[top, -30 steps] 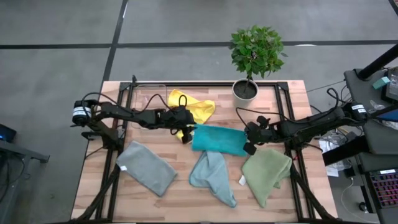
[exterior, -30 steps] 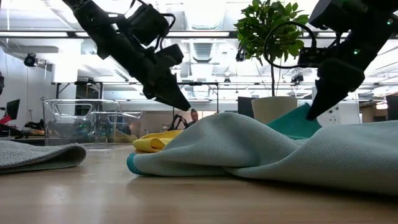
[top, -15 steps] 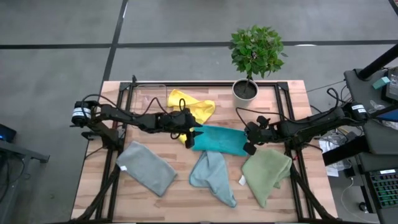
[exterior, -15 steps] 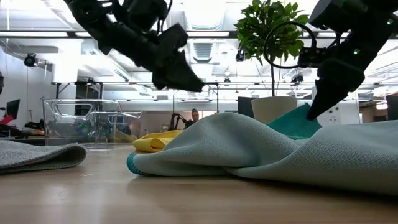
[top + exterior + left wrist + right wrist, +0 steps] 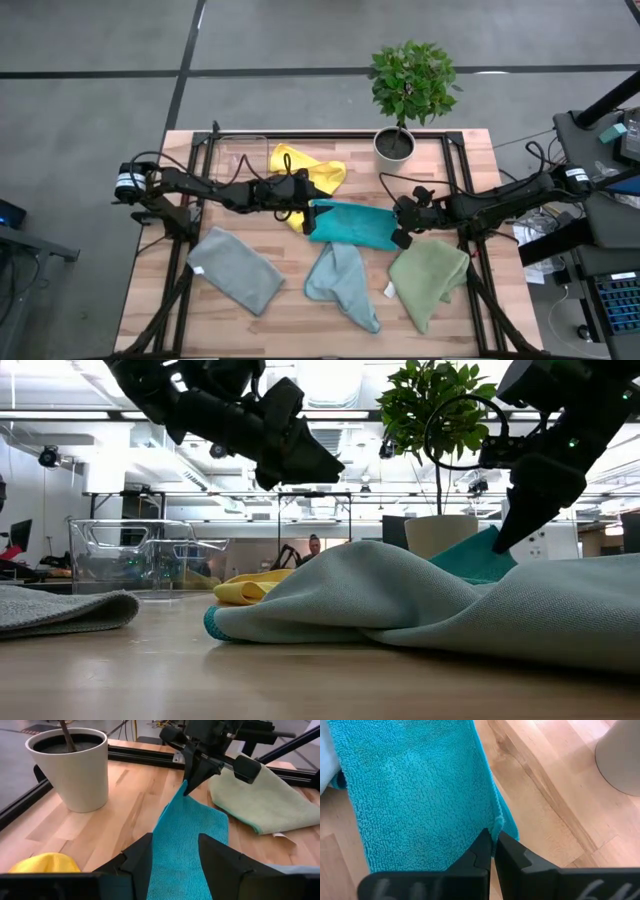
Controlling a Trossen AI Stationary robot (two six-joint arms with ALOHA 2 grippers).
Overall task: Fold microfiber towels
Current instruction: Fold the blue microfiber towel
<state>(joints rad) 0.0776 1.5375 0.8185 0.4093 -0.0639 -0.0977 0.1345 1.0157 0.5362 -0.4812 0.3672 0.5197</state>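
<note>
You are looking at a robotics lab or open industrial workspace, not a home. The wooden table [image 5: 250, 320] sits inside a black metal frame [image 5: 455, 165] on a grey concrete floor [image 5: 90, 90] marked with dark lines. Beyond the table, the low view shows a high ceiling with exposed ducts and strip lights [image 5: 330, 420], and a person [image 5: 316, 546] seated far back among desks. A keyboard [image 5: 620, 305] and loose cables [image 5: 545, 235] lie at the right edge.
</note>
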